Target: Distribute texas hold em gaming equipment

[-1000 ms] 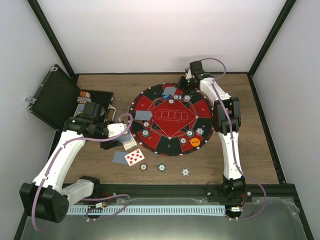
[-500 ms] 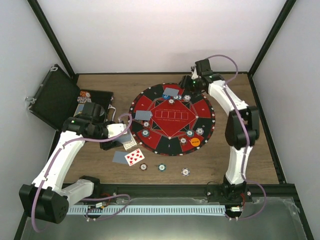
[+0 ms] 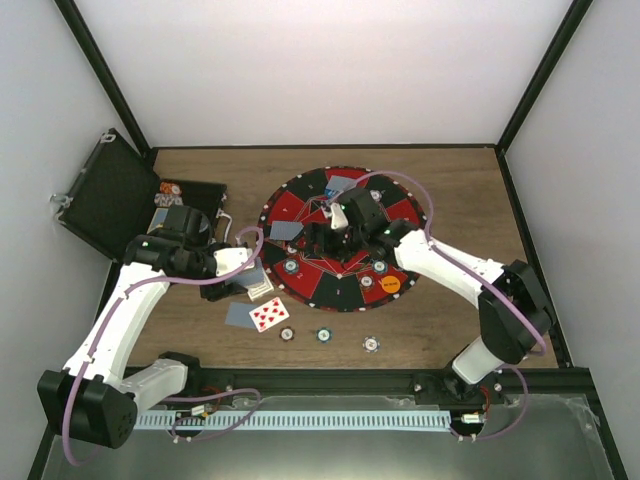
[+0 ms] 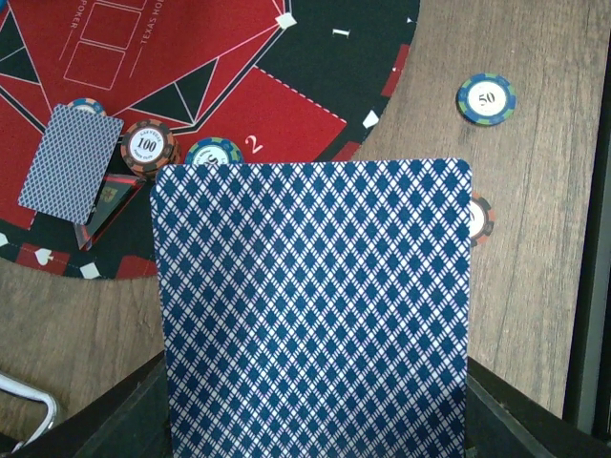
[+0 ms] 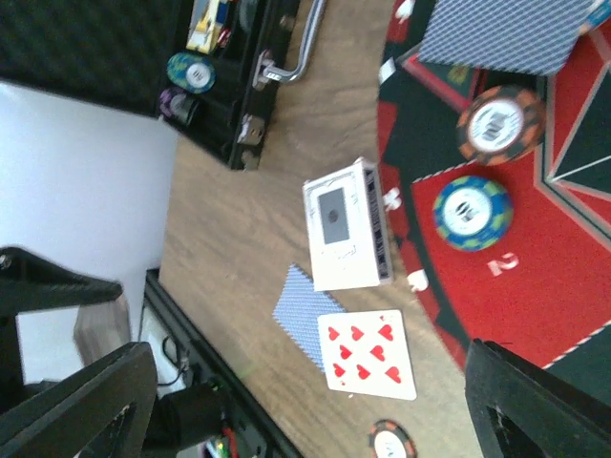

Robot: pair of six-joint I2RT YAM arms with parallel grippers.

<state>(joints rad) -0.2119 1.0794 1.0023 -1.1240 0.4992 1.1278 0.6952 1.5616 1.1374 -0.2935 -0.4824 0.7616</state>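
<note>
My left gripper hangs beside the mat's near-left edge, shut on a deck of blue-backed cards that fills the left wrist view. My right gripper hovers over the left half of the round red-and-black mat, jaws wide open and empty; its fingers frame the table below. An eight of hearts lies face up there, overlapping a face-down card. More face-down cards lie on the mat. Chips sit on the mat and on the wood.
The black hinged case lies open at the far left with chips inside. A small white box rests by the mat's edge. An orange chip sits on the mat's near right. The table's black front rail runs below.
The right arm swung from the mat's far edge to over its left half and opened its jaws. The left arm and its deck stayed still.
</note>
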